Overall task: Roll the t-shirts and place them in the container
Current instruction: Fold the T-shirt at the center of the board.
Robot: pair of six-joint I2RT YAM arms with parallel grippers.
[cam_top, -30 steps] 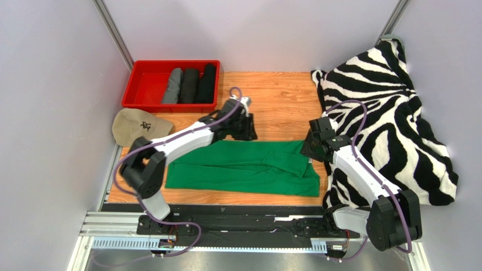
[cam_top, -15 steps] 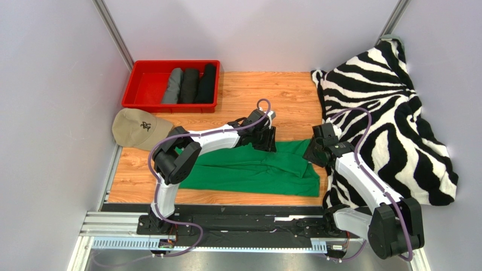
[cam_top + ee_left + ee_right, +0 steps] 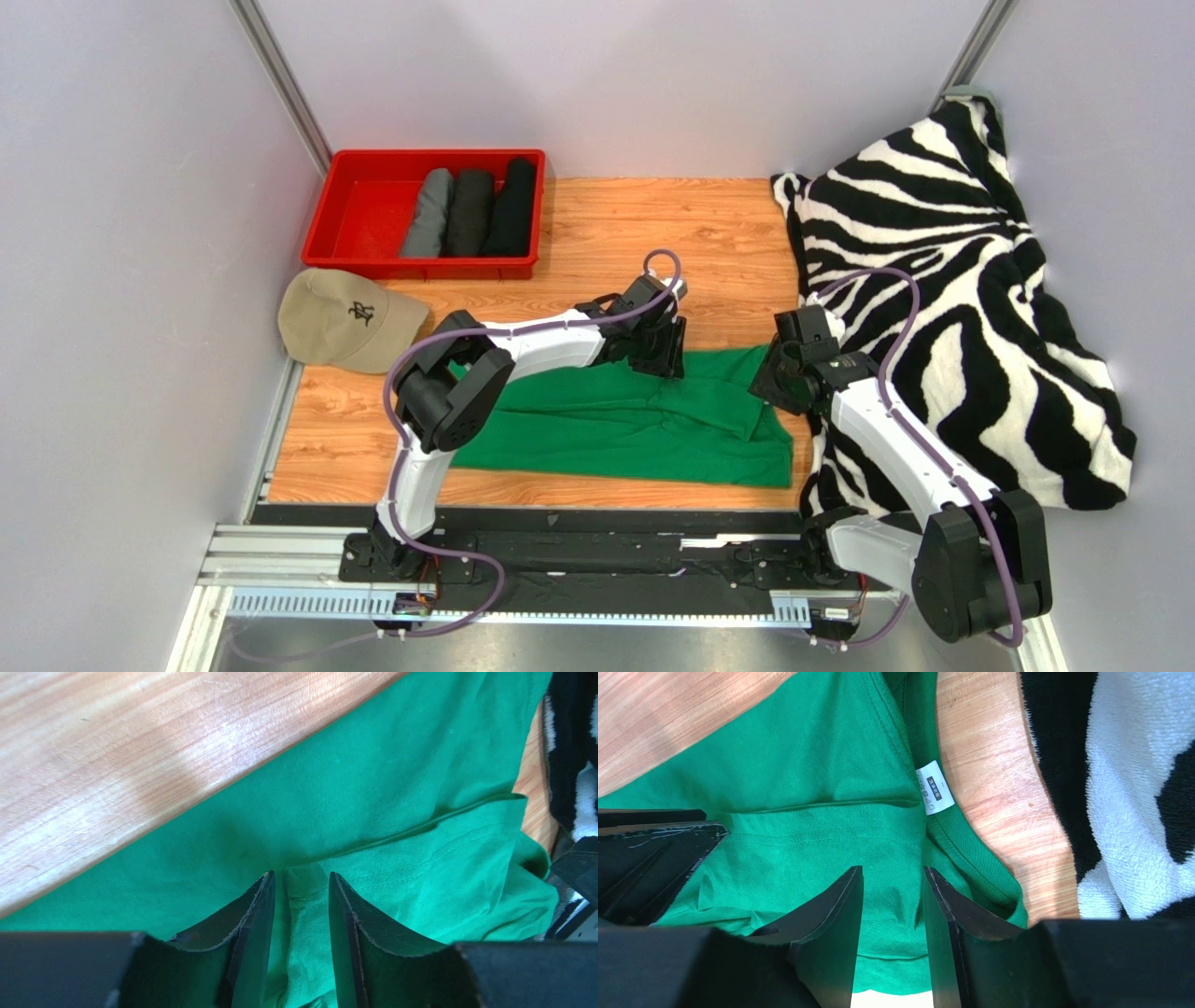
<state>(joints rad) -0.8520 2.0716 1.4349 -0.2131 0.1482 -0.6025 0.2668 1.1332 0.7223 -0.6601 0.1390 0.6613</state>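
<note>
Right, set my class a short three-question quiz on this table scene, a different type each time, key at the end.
1. Multiple choice: how many rolled shirts lie in the bin? A two, B three, C four.
2. True or false: the cap sits on the blanket.
3. What colour is the flat shirt under the left tool and right tool?
Key: 1 B. 2 false; the cap lies near the bin. 3 green.
</note>
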